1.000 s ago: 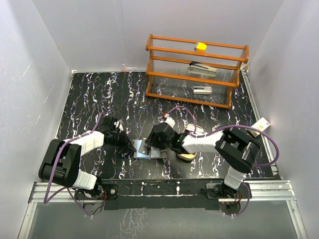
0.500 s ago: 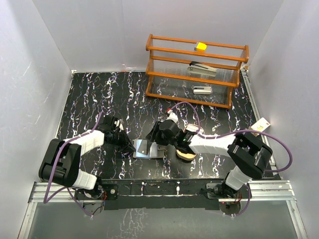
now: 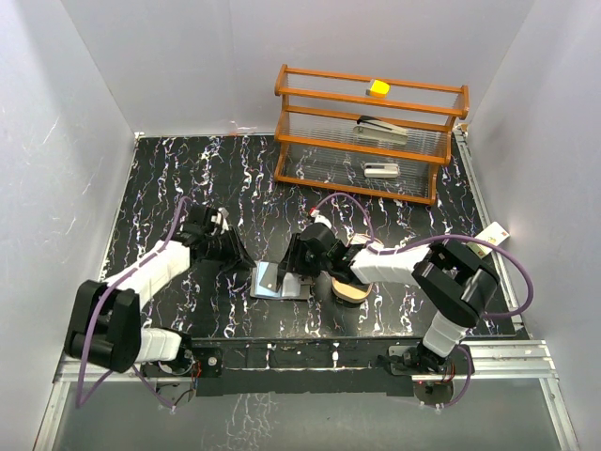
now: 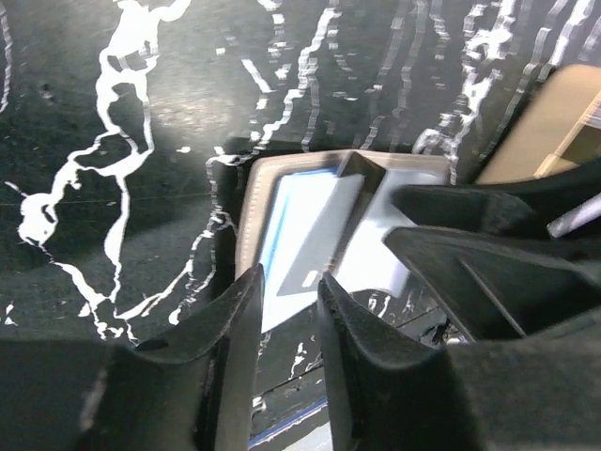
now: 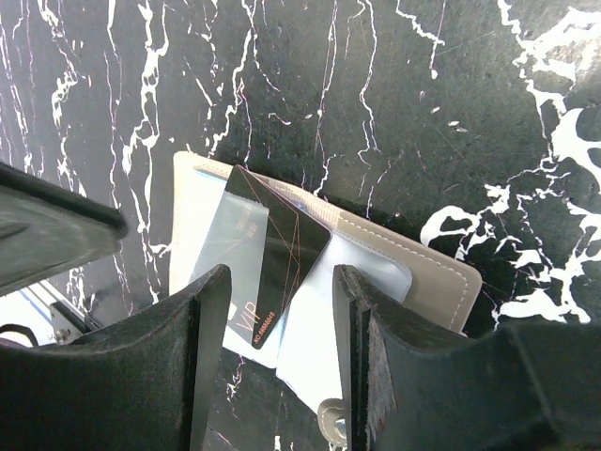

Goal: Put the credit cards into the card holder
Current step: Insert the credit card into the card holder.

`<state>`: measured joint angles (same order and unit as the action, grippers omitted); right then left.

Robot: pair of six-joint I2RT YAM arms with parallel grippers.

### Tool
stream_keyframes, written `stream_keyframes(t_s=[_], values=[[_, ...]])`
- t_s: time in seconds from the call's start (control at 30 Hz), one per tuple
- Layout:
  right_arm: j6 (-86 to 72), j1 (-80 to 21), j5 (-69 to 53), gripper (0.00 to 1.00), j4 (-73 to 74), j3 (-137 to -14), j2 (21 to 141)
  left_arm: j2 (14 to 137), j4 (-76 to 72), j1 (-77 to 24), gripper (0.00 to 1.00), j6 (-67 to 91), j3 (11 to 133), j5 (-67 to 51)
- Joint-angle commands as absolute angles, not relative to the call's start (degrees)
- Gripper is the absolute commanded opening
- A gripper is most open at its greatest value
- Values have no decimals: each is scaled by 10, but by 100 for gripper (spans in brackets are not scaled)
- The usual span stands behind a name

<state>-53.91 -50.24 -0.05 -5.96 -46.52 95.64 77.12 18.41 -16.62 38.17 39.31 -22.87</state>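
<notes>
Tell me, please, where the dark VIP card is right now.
The dark card lies slanted on the open grey card holder, between the right gripper's fingers in the right wrist view, near the table's front middle.

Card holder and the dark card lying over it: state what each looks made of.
Card holder: grey, matte, likely leather or imitation; seam along its edge. Dark card: probably plastic, glossy; thin, flat, printed with fine lines and VIP.
</notes>
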Motion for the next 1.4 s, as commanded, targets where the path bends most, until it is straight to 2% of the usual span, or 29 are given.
stream_keyframes(t_s=[0.0,0.27,0.47,0.77,0.9,1.1,1.27,1.37], values=[[-536,-501,-9,45,-77,-483,956,726,178,-168,23,412,400,-265],[-548,-499,-15,45,-93,-473,966,766,73,-170,2,429,327,-320],[-549,-497,-23,46,-98,-483,980,826,8,-170,0,422,289,-318],[-559,-491,-36,44,-139,-469,977,867,59,-170,0,395,298,-259],[-565,-483,-33,35,-154,-454,969,874,64,-170,0,394,302,-257],[-555,-476,-30,14,-148,-452,967,877,71,-170,0,395,305,-250],[-547,-475,-28,0,-148,-443,962,877,81,-170,0,392,308,-240],[-534,-472,-31,0,-148,-437,957,874,90,-170,0,391,308,-229]])
